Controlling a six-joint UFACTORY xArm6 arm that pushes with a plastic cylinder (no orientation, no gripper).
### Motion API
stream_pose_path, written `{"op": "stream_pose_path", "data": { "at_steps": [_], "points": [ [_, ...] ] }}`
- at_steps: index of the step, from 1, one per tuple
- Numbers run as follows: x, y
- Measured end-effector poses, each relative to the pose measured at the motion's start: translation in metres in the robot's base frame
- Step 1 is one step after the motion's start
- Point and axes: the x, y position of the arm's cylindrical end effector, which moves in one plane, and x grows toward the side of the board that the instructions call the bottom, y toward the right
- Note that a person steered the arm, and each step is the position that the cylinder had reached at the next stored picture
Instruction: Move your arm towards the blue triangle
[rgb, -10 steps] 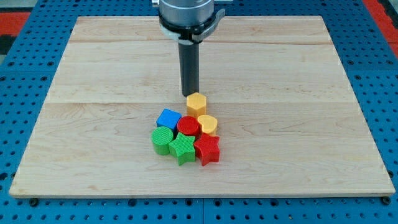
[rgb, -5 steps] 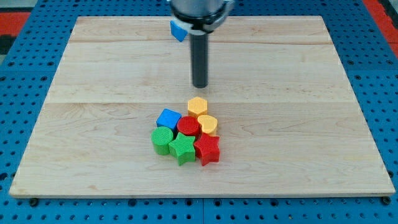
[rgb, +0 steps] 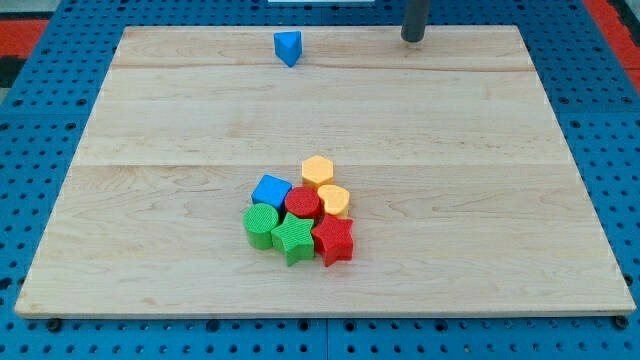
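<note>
The blue triangle sits alone on the wooden board near the view's top edge, left of centre. My tip is at the top edge of the board, well to the right of the blue triangle and not touching it. Only the lower part of the dark rod shows.
A cluster of blocks lies below the board's middle: a yellow hexagon, a yellow heart, a blue cube, a red cylinder, a green cylinder, a green star and a red star.
My tip has moved from just above the yellow hexagon up and to the right, to the board's top edge. The arm no longer hides the blue triangle. No block moved.
</note>
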Motion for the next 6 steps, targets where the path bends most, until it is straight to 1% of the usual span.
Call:
{"op": "stream_pose_path", "data": {
  "at_steps": [1,3,4,6],
  "points": [
    [-0.010,-0.005],
    [-0.009,-0.128],
    [-0.010,-0.157],
    [-0.009,-0.173]
  ]
}}
